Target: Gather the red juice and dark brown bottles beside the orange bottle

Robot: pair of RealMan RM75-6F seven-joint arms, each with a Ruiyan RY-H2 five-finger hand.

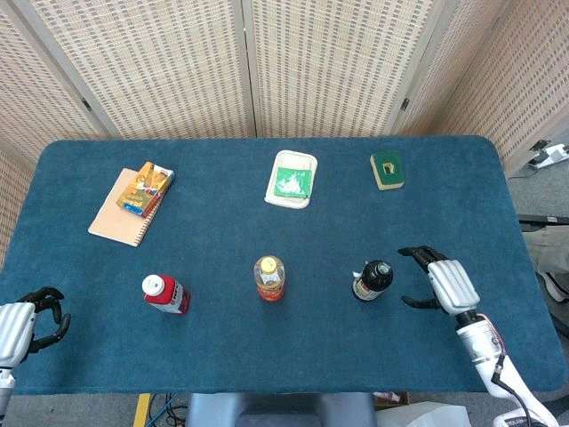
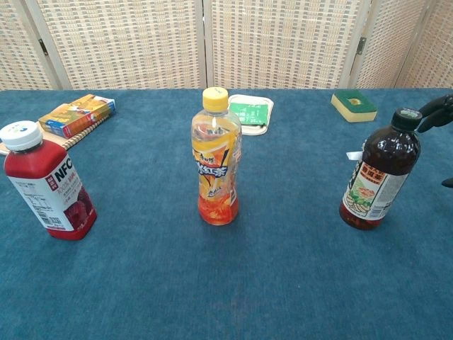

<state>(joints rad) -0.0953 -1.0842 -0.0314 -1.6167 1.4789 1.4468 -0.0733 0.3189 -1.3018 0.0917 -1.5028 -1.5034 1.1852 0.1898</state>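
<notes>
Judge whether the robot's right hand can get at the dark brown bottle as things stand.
Probably yes. The right hand is open beside the dark brown bottle, fingers pointing toward it, with only bare table between them. The orange bottle stands on the bottle's far side, out of the way.

The left hand (image 1: 18, 325) is cut by the frame edge; chest view shows only fingertips (image 2: 437, 111) of the right hand (image 1: 442, 282).
</notes>
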